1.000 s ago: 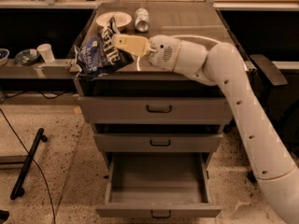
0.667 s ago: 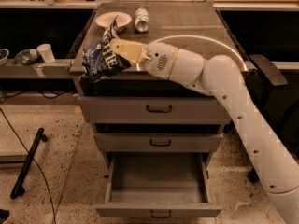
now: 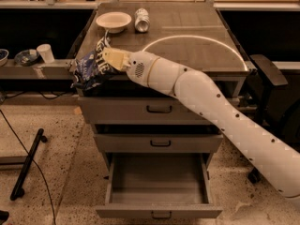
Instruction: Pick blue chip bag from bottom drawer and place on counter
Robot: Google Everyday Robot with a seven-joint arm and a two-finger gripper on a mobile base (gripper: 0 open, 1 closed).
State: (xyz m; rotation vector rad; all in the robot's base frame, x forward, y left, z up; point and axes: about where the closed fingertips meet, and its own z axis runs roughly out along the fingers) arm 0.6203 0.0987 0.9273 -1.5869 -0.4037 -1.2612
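Note:
The blue chip bag (image 3: 90, 66) is crinkled, dark blue with white lettering, and hangs at the counter's front left corner. My gripper (image 3: 110, 59) is shut on its right side, with the cream fingers (image 3: 115, 57) pressed into the foil. The white arm reaches in from the lower right across the cabinet front. The counter (image 3: 187, 25) is a glossy grey-brown top with a bright ring reflection. Below, the bottom drawer (image 3: 158, 184) stands pulled out, its tray bare.
A white bowl (image 3: 113, 20) and a silver can (image 3: 141, 19) sit at the counter's back left. Two shut grey drawers (image 3: 159, 109) are above the open one. A low shelf at left holds a cup (image 3: 45, 53) and a dish (image 3: 26, 56). A black bar (image 3: 26, 165) lies on the floor.
The gripper has carried the bag leftward and slightly down along the counter's front edge, to the left corner.

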